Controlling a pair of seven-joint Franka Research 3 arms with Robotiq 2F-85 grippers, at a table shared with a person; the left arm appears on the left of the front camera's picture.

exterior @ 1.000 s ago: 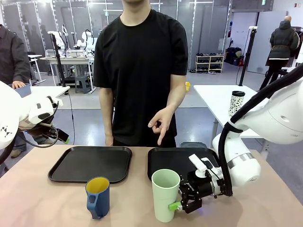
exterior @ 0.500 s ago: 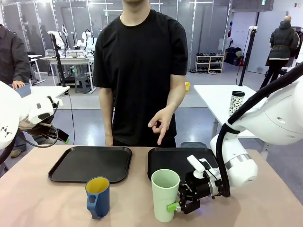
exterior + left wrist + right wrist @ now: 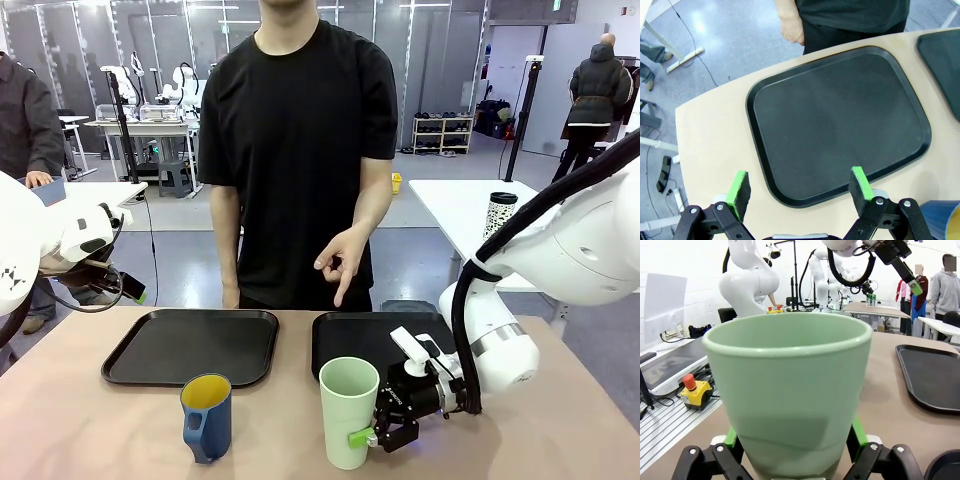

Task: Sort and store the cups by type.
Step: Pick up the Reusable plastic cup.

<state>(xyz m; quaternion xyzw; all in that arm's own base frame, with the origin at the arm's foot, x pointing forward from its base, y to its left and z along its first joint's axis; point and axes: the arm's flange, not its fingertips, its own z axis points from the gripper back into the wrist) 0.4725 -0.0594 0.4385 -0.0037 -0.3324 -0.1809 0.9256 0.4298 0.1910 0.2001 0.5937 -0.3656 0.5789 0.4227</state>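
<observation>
Standing upright on the tan table [image 3: 80, 420], near the robot's edge, the two cups are well apart from each other. The tumbler [image 3: 349, 412] is the taller one: pale mint-green, plain, handleless, widening from a narrower base to a rolled rim, with a matte plastic look. It sits just in front of the right tray's [image 3: 350, 340] near edge. The mug [image 3: 207, 417] is shorter, dark blue outside and yellow inside, with its handle turned toward the robot. It stands just in front of the left tray [image 3: 190, 345]. Both trays are black, shallow and round-cornered, side by side.

The right gripper [image 3: 378, 436] lies low and level at the tumbler's lower body. In the right wrist view its green pads [image 3: 857, 432] stand wide apart with the tumbler [image 3: 790, 390] between them. I cannot tell whether the pads touch its wall.

The left gripper [image 3: 800, 175] hangs above the table with its fingers spread wide and nothing between them. Its wrist view looks down on the left tray [image 3: 840, 115], with a sliver of the mug [image 3: 942, 220] at the bottom corner.

Across the table a person in a black shirt holds one hand [image 3: 340, 262] above the right tray, a finger pointing down.
</observation>
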